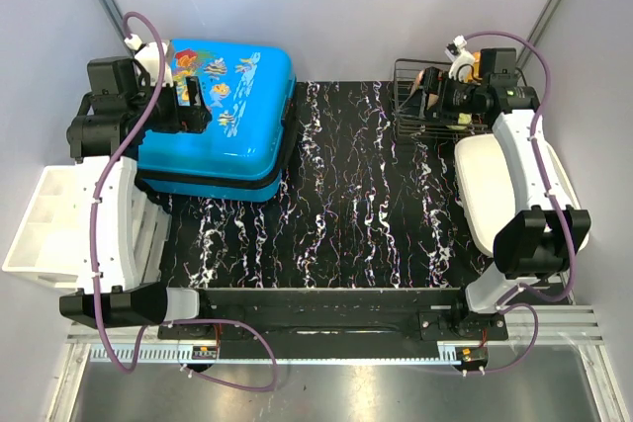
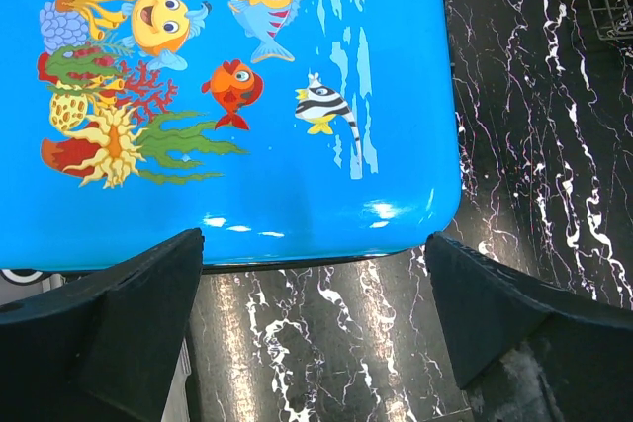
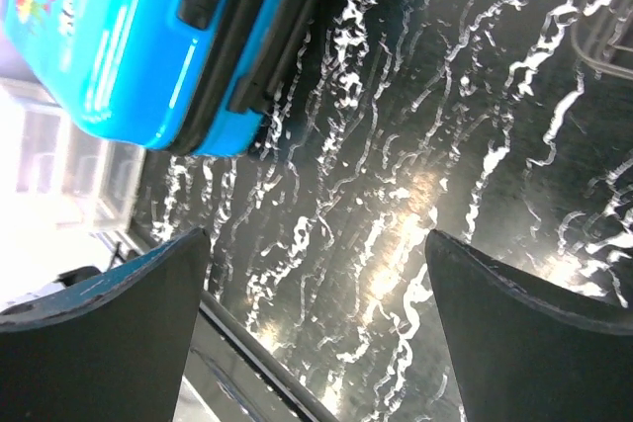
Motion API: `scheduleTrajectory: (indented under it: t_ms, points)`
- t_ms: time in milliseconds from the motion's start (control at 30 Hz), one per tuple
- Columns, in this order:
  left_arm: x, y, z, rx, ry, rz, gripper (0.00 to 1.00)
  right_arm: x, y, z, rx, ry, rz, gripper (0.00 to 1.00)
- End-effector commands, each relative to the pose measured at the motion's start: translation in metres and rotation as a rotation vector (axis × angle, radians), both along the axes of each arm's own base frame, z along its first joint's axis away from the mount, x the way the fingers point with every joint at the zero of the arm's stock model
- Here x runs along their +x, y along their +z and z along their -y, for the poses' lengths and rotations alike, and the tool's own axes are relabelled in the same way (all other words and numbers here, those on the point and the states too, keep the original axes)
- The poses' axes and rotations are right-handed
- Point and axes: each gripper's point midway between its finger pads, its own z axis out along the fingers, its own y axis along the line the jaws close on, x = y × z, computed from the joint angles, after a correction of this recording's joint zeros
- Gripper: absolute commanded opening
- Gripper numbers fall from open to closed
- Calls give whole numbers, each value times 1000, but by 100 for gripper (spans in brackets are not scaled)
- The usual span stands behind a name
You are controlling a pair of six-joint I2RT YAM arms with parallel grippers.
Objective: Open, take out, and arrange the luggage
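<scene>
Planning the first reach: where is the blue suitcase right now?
In the top view the suitcase lies closed at the far left of the black marbled mat, under the open left gripper, with a white bin to its near left.

Lighting was bright, from overhead; glare spots sat on the luggage [image 2: 381, 210] and bench [image 3: 396, 195]; right wrist view blew out at left.

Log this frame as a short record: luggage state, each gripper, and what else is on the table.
luggage: closed, lying flat, fish print up, far left on the black mat
left gripper: open, empty, above the luggage's edge
right gripper: open, empty, above the mat by the wire basket
other items: white bin at left, white tray at right
task progress: not opened yet
</scene>
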Motion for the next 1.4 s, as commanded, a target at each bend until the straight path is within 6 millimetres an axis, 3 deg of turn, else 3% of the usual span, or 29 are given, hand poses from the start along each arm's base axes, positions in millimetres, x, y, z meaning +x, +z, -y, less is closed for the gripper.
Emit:
scheduleTrajectory:
  t_ms: [0,333,467,533,833,967,1133,1367]
  points:
    - [2,24,0,1,7,107,99,22,11,-30,190,40,7,100]
    - [-7,20,6,15,-57,98,99,54,-19,-131,443,212,-110,100]
    - [-12,7,13,12,-118,54,99,70,-32,-161,555,233,-122,94]
    - [-15,1,19,9,-162,33,99,79,-42,-175,600,243,-144,84]
    - [-7,-8,23,-20,-181,0,99,95,-100,-217,650,237,-228,60]
    - [-5,-10,23,-21,-185,-7,99,94,-125,-235,659,251,-260,59]
    - [-4,-14,21,-12,-178,-20,99,91,-137,-258,685,292,-270,58]
    - [-8,-20,22,-14,-181,-44,99,96,-160,-272,709,298,-285,52]
